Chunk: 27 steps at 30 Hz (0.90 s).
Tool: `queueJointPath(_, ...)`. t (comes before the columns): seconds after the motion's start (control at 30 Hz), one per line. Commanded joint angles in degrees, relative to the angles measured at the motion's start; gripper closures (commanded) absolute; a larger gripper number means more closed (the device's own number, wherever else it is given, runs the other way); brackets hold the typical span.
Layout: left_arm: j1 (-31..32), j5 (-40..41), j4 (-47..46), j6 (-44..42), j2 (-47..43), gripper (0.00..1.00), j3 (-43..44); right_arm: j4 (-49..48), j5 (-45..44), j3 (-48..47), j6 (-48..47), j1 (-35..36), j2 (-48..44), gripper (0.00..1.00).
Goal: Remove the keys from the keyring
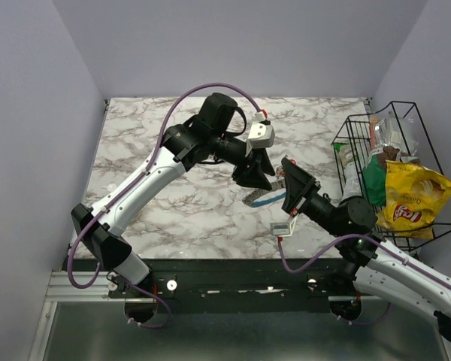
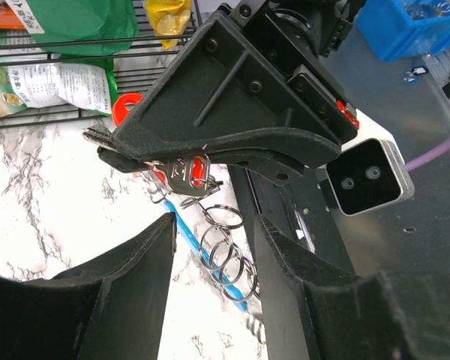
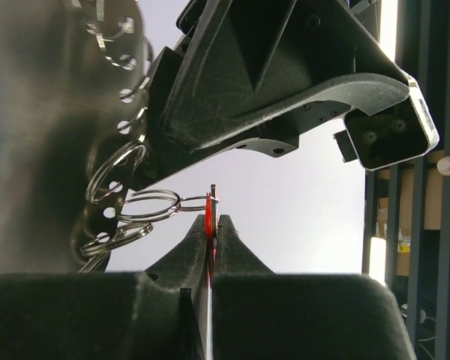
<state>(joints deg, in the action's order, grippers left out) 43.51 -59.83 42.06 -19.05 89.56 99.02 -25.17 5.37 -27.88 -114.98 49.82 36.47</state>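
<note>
My right gripper [image 3: 212, 219] is shut on a red-headed key [image 3: 209, 211], held edge-on between its fingers. From the key a chain of steel split rings [image 3: 146, 206] runs off to the left. In the left wrist view the red key [image 2: 200, 171] pokes out under the right gripper's black fingers, and the rings [image 2: 223, 251] hang down over the keyring's blue part [image 2: 181, 225]. My left gripper [image 2: 215, 225] is open just short of the rings, gripping nothing. From above, both grippers meet mid-table over the blue keyring [image 1: 264, 198]. Its grey part is visible.
A black wire basket [image 1: 351, 147] stands at the right edge of the marble table [image 1: 150, 150], holding a yellow chip bag [image 1: 415, 199] and green packets [image 1: 374, 179]. Grey walls close in the left, back and right.
</note>
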Motion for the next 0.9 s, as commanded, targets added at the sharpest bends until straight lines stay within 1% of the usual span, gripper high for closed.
queueJointPath(0.0,0.5,3.0,-0.3,-0.4,0.7,0.44,2.9,-1.2,-1.6,-1.6,-32.4,0.3,-1.2,0.99)
queueJointPath(0.23,0.5,5.2,0.0,-2.0,1.1,0.44,5.9,-1.0,-1.6,-1.6,-31.9,0.4,-1.7,0.99)
queueJointPath(0.33,0.5,3.6,0.7,-2.3,1.3,0.43,6.2,-1.1,-1.6,-1.6,-31.9,0.3,-1.8,0.99)
queueJointPath(0.53,1.3,0.7,2.1,-3.6,2.4,0.47,4.5,-1.1,-2.0,-2.4,-31.3,0.3,-1.7,0.99)
queueJointPath(0.73,1.7,1.5,2.2,-3.6,3.0,0.48,4.3,-1.1,-2.1,-3.1,-31.1,0.3,-1.8,0.99)
queueJointPath(0.83,1.7,1.6,1.7,-2.9,3.3,0.51,5.0,-1.0,-2.3,-3.2,-31.0,0.3,-1.8,0.99)
queueJointPath(0.87,1.7,1.1,1.5,-2.7,3.3,0.55,5.3,-1.0,-2.3,-3.1,-31.0,0.3,-1.8,0.99)
